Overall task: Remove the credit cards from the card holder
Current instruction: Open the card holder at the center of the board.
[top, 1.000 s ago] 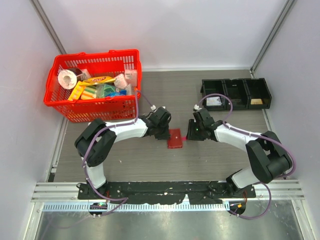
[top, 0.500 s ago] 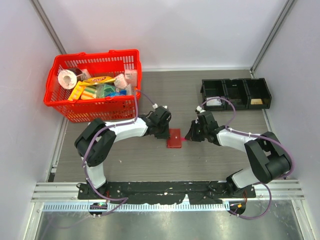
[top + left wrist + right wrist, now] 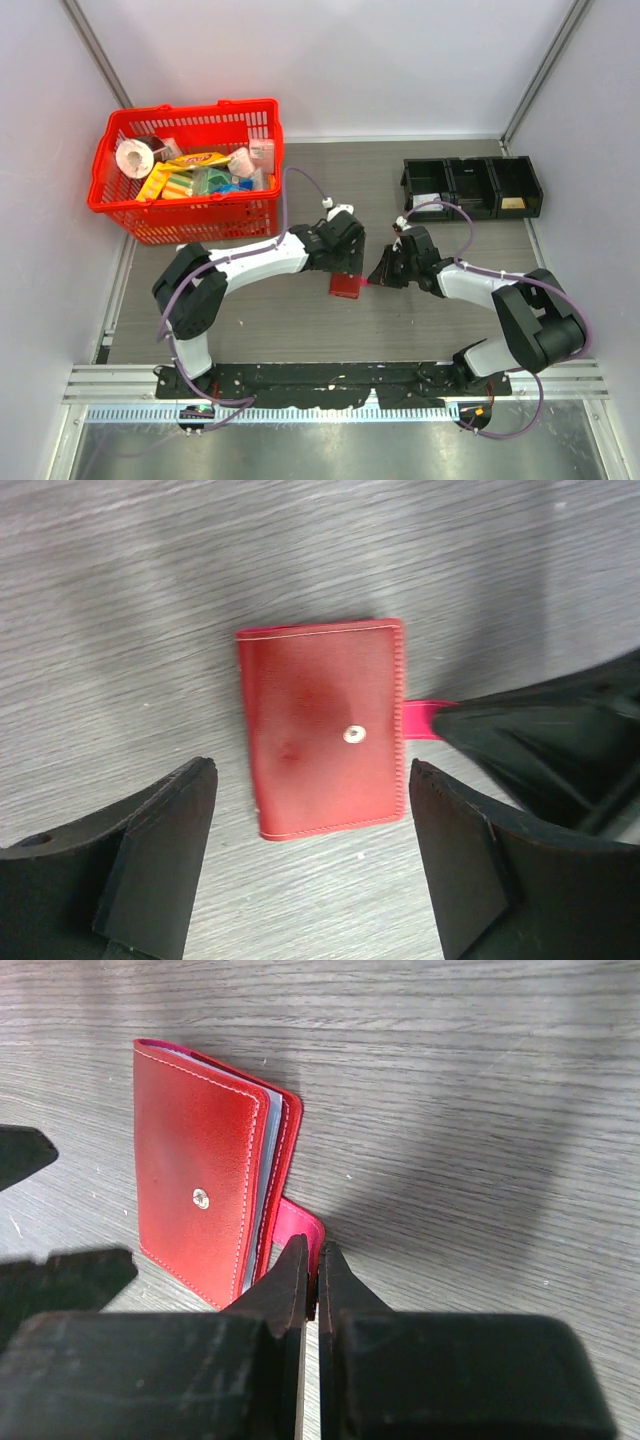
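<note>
Nearest, along the bottom of the top view, the two white-and-black arms are bending inward from their bases over the grey wood-grain table (image 3: 300,325); they are meeting just below the middle of the frame, where the small red folding leather card holder (image 3: 346,285) is lying flat on the table, folded over with its silver snap stud (image 3: 352,734) facing up; in the left wrist view it is sitting at the centre of the frame. The left claw (image 3: 312,805) is hanging open above it, one black finger at the lower left and the other at the lower right of its own view, neither touching the red cover. The right claw (image 3: 309,1260) is closed, its two fingertips pressing together on the end of the short red snap tab (image 3: 298,1222) that is sticking out from the holder's side; in the right wrist view, pale blue inner leaves (image 3: 262,1160) are showing between the slightly parted covers at the upper left; whether the credit cards are sitting among them I cannot tell. Farther back, a large red plastic basket (image 3: 190,222) full of packets is standing at the upper left of the top view; a row of three black plastic bins (image 3: 470,213) is standing at the upper right, well apart from the holder.
</note>
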